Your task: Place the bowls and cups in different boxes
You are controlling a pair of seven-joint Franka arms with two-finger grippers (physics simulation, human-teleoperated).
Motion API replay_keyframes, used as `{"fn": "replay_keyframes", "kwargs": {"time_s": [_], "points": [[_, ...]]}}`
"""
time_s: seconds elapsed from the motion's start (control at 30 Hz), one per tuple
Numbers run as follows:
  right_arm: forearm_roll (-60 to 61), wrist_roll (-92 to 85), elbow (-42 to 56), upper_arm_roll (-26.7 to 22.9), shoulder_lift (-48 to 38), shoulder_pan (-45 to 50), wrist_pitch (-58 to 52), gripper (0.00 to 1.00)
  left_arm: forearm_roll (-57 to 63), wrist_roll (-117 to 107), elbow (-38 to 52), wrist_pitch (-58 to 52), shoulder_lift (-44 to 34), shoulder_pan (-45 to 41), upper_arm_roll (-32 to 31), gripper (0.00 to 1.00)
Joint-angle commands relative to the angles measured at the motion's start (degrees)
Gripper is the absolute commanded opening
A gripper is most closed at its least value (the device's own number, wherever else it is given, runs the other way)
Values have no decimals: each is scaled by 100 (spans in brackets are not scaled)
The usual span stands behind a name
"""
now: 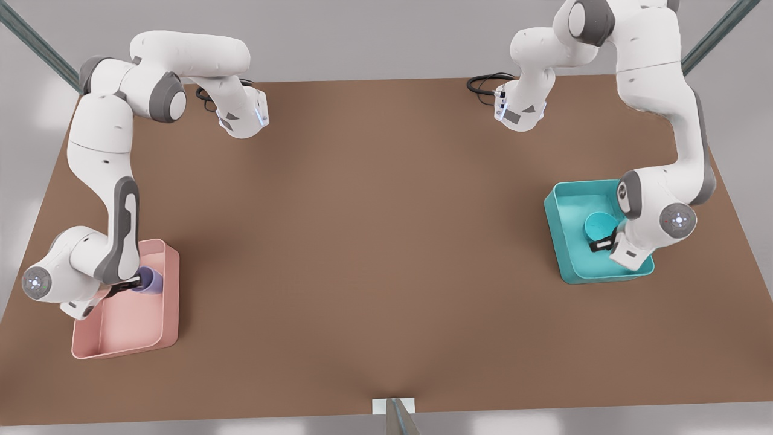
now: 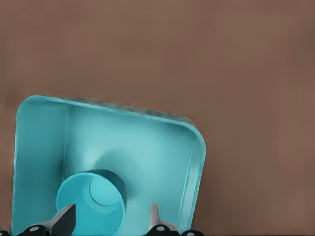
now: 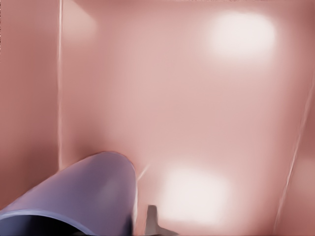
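Lower left of the front view: right gripper (image 1: pixel 130 284) over the pale pink rectangular tray (image 1: pixel 158 326), jaws spread by the small lavender tapered cup (image 1: pixel 149 281) resting in it.

Right of the front view: left gripper (image 1: pixel 604 244) inside the teal rectangular tray (image 1: pixel 564 251), jaws spread. The left wrist view has one finger (image 2: pixel 66 220) inside the small round teal bowl (image 2: pixel 91 201) and the other beside it outside the wall.

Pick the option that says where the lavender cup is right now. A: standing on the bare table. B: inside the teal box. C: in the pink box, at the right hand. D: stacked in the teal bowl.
C: the lavender cup sits in the pink box at the right hand, while the teal bowl is in the teal box.
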Motion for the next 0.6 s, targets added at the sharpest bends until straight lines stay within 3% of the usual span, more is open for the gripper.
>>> {"fn": "replay_keyframes", "kwargs": {"time_s": [0.0,0.13,0.27,0.43,0.47,0.53,0.57], "points": [[107,-1173,4,2,-8,0,61,100,-170,523,1046,-2657,-113,-34,-378,100],[98,-1164,4,19,-61,8,-1,100,-565,1412,2549,-3871,-34,-122,-896,100],[291,-1498,-339,11,-623,17,-326,100,-548,1033,2576,-3898,-52,-148,-1240,100],[63,-1340,214,19,-1687,254,-2039,99,-548,1033,2637,-3871,-34,-60,-1266,100],[72,-737,591,2,-1731,491,-2609,99,-565,1033,2646,-3871,-25,-69,-1266,100],[-192,2226,1023,-7,-2012,1089,-3709,100,-556,1025,2664,-3880,-8,-78,-1275,100],[-639,3089,918,282,-2468,1125,-3824,100,-556,1025,2664,-3880,-8,-96,-1283,100]]}}
